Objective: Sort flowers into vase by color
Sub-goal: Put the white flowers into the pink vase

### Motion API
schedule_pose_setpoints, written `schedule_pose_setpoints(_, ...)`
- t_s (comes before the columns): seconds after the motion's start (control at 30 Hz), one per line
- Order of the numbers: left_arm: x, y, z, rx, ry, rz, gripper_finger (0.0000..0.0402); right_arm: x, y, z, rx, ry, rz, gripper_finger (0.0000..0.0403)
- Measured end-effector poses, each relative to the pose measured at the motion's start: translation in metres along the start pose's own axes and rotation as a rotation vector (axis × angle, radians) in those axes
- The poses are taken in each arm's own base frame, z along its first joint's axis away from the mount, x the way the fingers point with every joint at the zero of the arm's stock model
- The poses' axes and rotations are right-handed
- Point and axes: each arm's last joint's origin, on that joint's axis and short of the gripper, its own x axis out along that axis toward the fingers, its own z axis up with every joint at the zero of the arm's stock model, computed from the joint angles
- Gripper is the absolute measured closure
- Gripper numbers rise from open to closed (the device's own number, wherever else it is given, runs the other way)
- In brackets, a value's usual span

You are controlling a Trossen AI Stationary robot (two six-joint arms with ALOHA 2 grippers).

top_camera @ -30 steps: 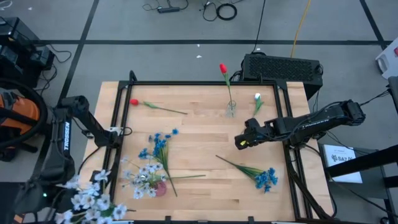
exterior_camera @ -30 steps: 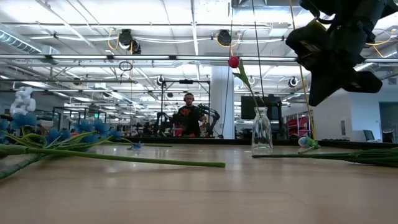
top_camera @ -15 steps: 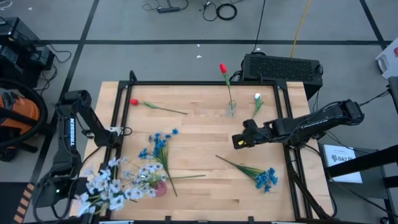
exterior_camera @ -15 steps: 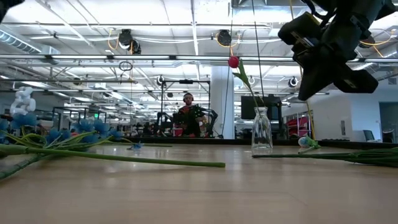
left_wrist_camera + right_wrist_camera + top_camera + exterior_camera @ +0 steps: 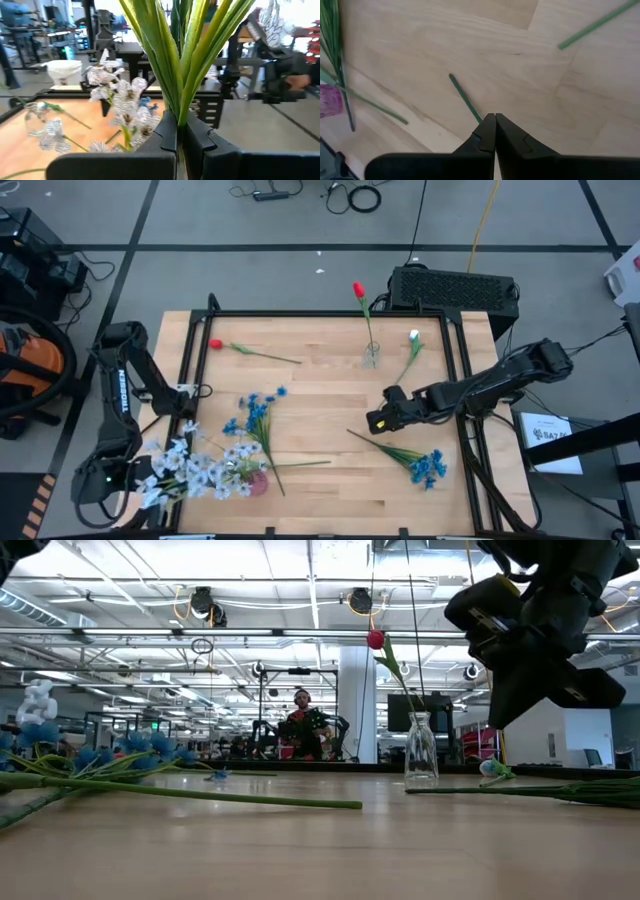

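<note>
We have the left end effector (image 5: 177, 131) pinched on the green stems of the pale white-lavender spray (image 5: 190, 472), carried high at about eight o'clock over the wooden surface (image 5: 320, 385), just beside a small pink vase (image 5: 258, 483). To do this step well, we judge we should keep the stems upright, line them over the vase mouth and lower slowly so the floppy blooms do not snag the blue cluster (image 5: 255, 412) lying next to it. The right end effector (image 5: 378, 421), its fingers pressed together and empty, hovers near four o'clock above the stem end of the other blue flower (image 5: 425, 467). A red bud (image 5: 358, 290) already stands in the clear glass vase (image 5: 371, 356) at twelve o'clock; a white bud (image 5: 413, 338) lies just beside it, and another red flower (image 5: 216, 345) lies at ten o'clock. The stems look thin and springy.
</note>
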Motion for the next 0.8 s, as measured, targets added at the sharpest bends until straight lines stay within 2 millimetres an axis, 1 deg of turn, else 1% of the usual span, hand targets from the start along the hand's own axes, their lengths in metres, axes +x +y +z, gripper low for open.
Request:
schedule_pose_setpoints(0.17,0.012,0.003,-0.001,0.053,0.002,0.043,0.0394,0.002,0.002,0.000,0.012,0.000,0.016,0.0403)
schedule_pose_setpoints(0.27,0.020,0.002,-0.004,0.116,0.018,0.008,0.0394,0.002,0.003,0.000,0.014,-0.001,0.025,0.0403)
schedule_pose_setpoints(0.47,0.034,0.002,-0.008,0.147,0.044,-0.040,0.0394,0.002,0.004,0.000,0.025,-0.002,0.034,0.0403)
schedule_pose_setpoints(0.63,0.040,0.004,-0.006,0.164,0.034,-0.023,0.0394,0.002,0.004,0.000,0.026,-0.003,0.037,0.0403)
schedule_pose_setpoints(0.8,0.040,0.004,-0.002,0.210,0.015,-0.031,0.0394,0.002,0.005,0.000,0.027,-0.003,0.045,0.0403)
